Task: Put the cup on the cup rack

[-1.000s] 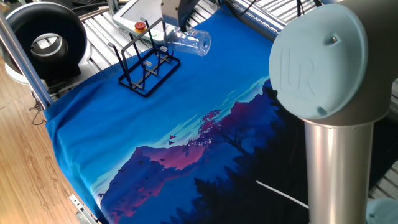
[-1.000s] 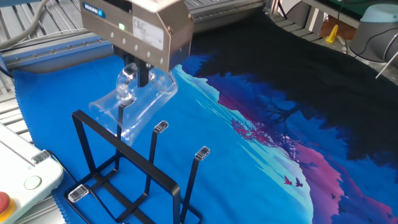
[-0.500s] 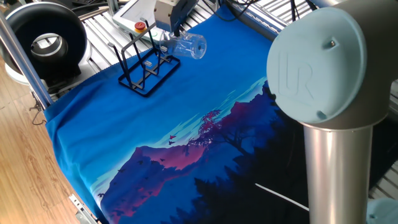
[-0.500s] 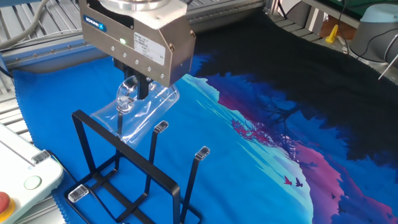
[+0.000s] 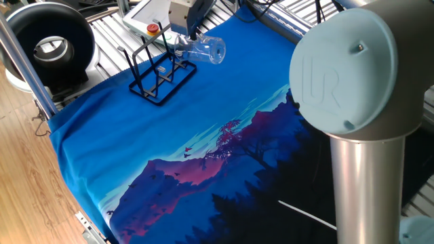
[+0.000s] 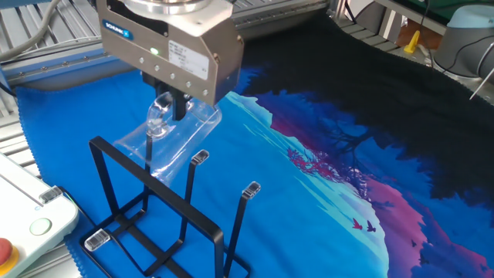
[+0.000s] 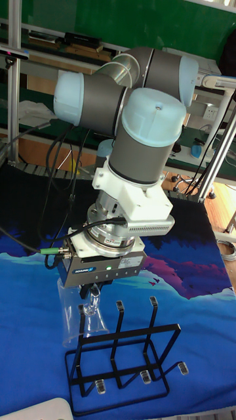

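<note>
The clear cup (image 6: 179,133) hangs tilted on its side, with my gripper (image 6: 171,106) shut on its handle. The cup's mouth points down toward the black wire cup rack (image 6: 158,212), which stands on the blue cloth. The clear tip of the rack's nearest upright prong shows through the cup's wall. In the tall fixed view the cup (image 7: 80,323) flares downward below the gripper (image 7: 92,293), over the left prong of the cup rack (image 7: 124,364). One fixed view shows the cup (image 5: 205,49) just right of the cup rack (image 5: 160,73), with the gripper (image 5: 184,35) above it.
A white control box with a red button (image 5: 153,28) lies behind the rack, and its edge (image 6: 27,220) is close to the rack's base. A black round duct (image 5: 47,41) stands off the table's corner. The arm's grey column (image 5: 366,169) fills the near right.
The gripper and cup have moved slightly lower and closer to the rack's prong. The rack has stayed in place.
</note>
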You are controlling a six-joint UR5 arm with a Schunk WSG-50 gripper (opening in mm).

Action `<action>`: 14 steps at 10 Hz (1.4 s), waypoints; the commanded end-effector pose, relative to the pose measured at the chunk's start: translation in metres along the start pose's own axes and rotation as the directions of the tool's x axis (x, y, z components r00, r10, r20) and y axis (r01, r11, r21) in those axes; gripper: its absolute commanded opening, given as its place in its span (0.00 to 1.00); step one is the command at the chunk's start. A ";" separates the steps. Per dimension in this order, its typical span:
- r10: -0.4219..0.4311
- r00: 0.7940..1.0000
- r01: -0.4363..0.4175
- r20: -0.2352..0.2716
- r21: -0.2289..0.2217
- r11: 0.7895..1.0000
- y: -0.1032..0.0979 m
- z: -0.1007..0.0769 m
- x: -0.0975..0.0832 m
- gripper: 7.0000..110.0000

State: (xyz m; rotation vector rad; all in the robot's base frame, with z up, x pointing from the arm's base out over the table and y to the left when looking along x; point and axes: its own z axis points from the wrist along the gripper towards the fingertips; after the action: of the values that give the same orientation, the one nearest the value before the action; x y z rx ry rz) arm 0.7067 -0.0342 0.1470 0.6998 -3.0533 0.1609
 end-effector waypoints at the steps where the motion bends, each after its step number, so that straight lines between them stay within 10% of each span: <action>1: -0.079 0.995 0.078 -0.054 -0.019 0.997 0.007 -0.006 0.015 0.00; 14: -0.234 0.972 0.235 -0.012 0.053 0.971 0.006 0.008 -0.004 0.00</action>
State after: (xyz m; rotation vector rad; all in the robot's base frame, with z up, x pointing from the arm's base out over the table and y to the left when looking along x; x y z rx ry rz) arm 0.7041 -0.0347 0.1408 1.0389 -2.9166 0.2565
